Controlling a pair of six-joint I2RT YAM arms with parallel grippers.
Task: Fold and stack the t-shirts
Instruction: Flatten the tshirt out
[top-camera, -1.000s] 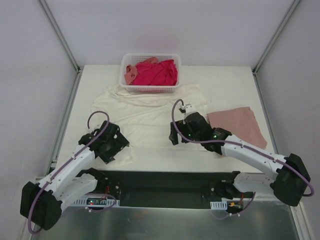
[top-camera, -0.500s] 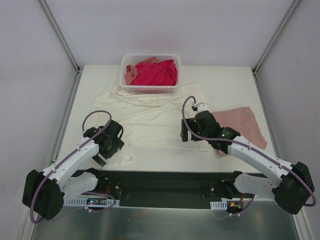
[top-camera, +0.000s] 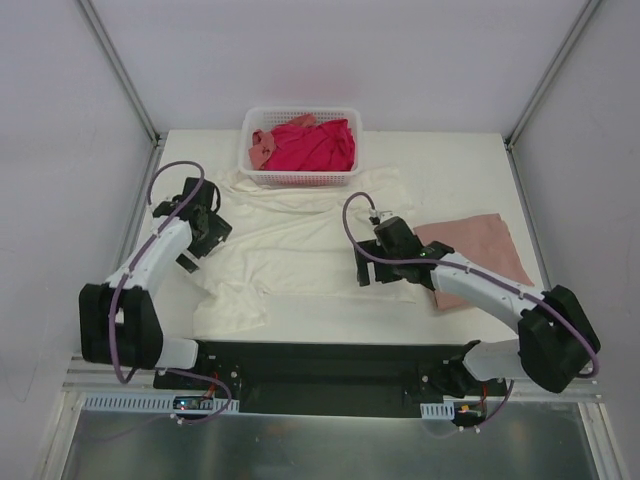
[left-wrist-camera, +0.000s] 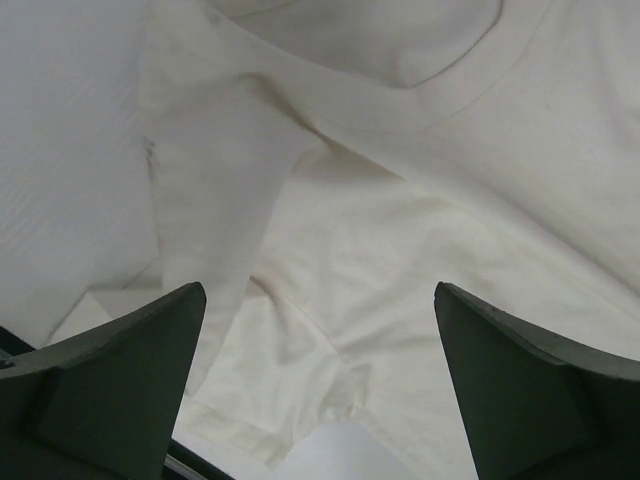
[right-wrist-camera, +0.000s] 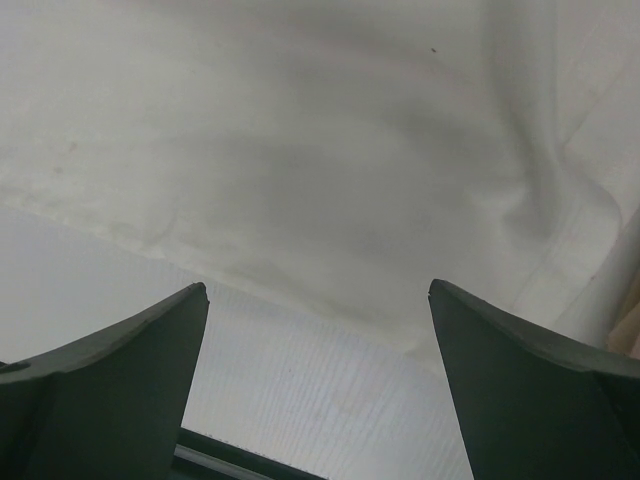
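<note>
I'm looking at a white plastic lattice basket (top-camera: 300, 178) standing at the far side of the worktop (top-camera: 455, 165), about midway across and square to the edge. The worktop is a pale, off-white surface, and my right wrist view shows a fine ribbed texture on it (right-wrist-camera: 320, 395). Two slanted metal frame posts, the left post (top-camera: 120, 70) and the right post (top-camera: 555, 70), run up from the far corners against the plain white back wall (top-camera: 330, 50). A black strip (top-camera: 330, 365) runs along the near edge, with a brushed metal sheet (top-camera: 330, 450) below it.
</note>
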